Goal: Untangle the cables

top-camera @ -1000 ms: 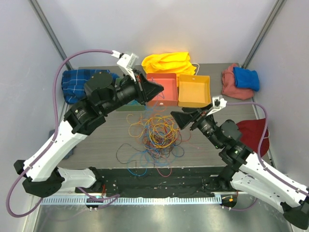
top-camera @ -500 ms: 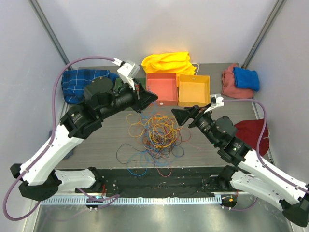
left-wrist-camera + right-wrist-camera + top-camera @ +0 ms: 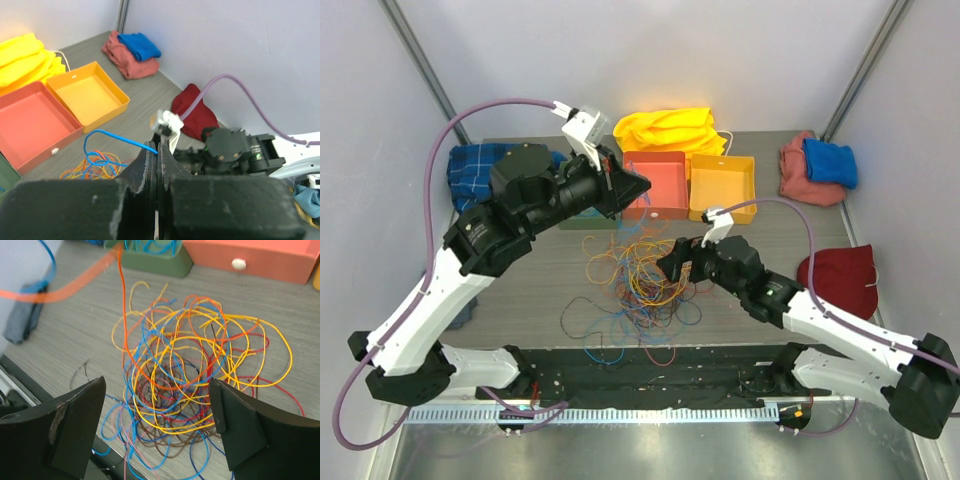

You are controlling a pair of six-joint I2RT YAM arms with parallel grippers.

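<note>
**Gripper and Arm Status: Cable Heap**

**Left gripper** [image 3: 156,150]: the 2 fingers are pressed together and pinch 1 blue cable [image 3: 120,139] at their tips. The cable runs out to the left of the tips and bends into a small loop. In the top view the left gripper [image 3: 640,187] is held above the near left corner of the red tray [image 3: 670,190]. The wrist points right. The forearm slants up from a bent elbow, and the base sits at the near left.

**Right gripper** [image 3: 156,390]: the 2 fingers are spread wide and frame the heap below. In the top view the right gripper [image 3: 668,262] sits at the heap's right edge. The arm is stretched low and leftward from its base at the near right.

**Cables** [image 3: 645,275]: a tangled heap at the table [image 3: 520,290] centre, just nearer than the red tray and the orange tray [image 3: 722,187]. Loose blue and red strands trail toward the near edge. 1 orange strand [image 3: 122,315] rises from the heap.

**Markings**: the white tab [image 3: 238,263] on the red tray's wall is too small to read.
</note>
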